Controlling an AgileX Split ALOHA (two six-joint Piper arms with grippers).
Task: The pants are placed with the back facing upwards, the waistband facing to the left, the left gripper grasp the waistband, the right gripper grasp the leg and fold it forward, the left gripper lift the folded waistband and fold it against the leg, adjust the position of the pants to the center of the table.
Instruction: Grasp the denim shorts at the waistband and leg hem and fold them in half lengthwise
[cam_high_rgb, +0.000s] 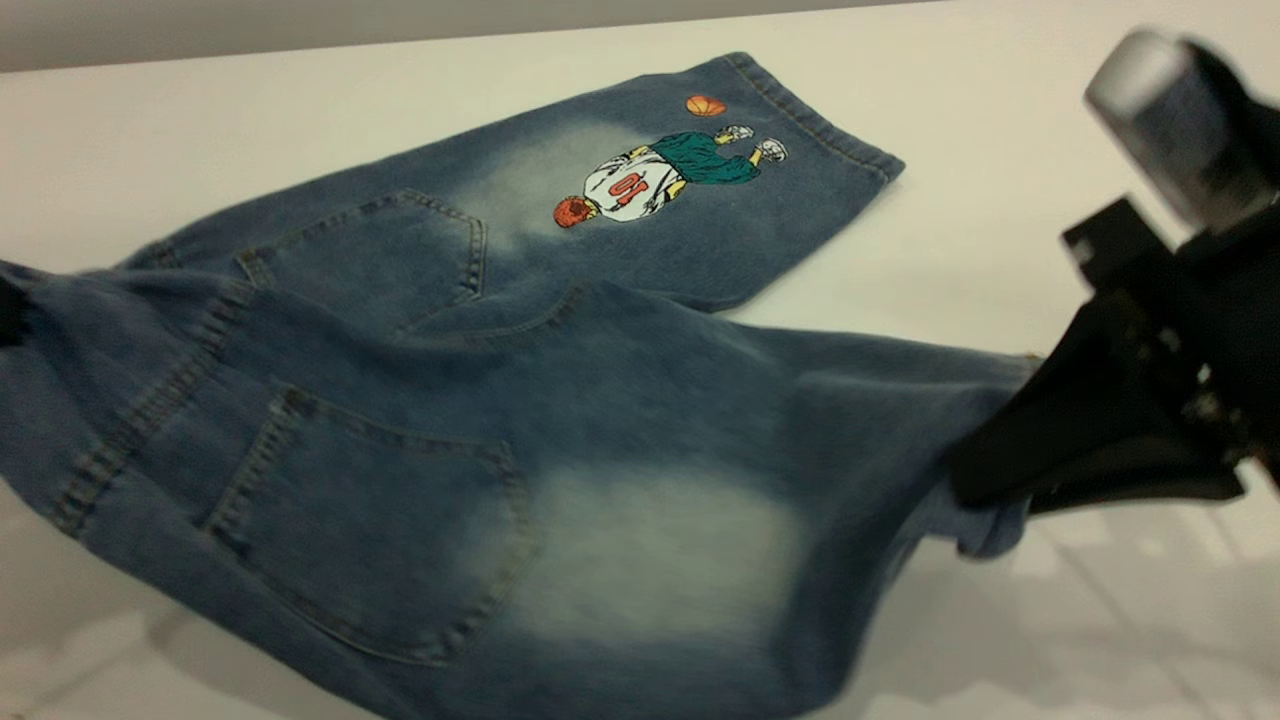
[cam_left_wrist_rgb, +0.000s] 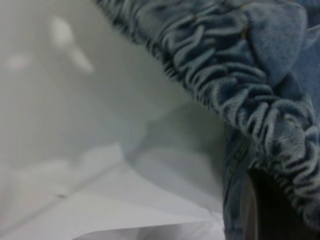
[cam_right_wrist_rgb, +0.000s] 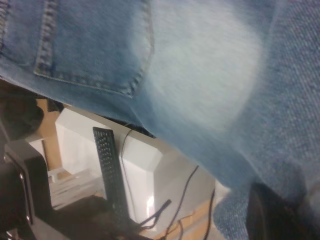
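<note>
Pants (cam_high_rgb: 420, 400): short blue denim, back side up with two back pockets showing, spread across the white bench (cam_high_rgb: 1000, 130); the near half was lifted off the bench and cast a shadow beneath it.
Printed leg (cam_high_rgb: 700, 190): lay flat on the bench at the far side of the pants, bearing a cartoon basketball player and an orange ball.
Leg (cam_high_rgb: 650, 550): the near one, with a large pale oval fade, raised above the bench and stretched toward the right claw.
Waistband (cam_left_wrist_rgb: 240, 95): gathered, ruched elastic denim at the pants' left end, held up clear of the bench.
Left claw (cam_left_wrist_rgb: 272, 210): black, only partly seen under the waistband, clenched on the ruched fabric.
Right claw (cam_high_rgb: 1010, 480): black, on a bulky body with a silver-grey cylinder, at the hem end of the leg, clamped on the denim there.
Beyond the pants: the right wrist view showed a black keyboard (cam_right_wrist_rgb: 111, 172) and cables below the hanging denim.
</note>
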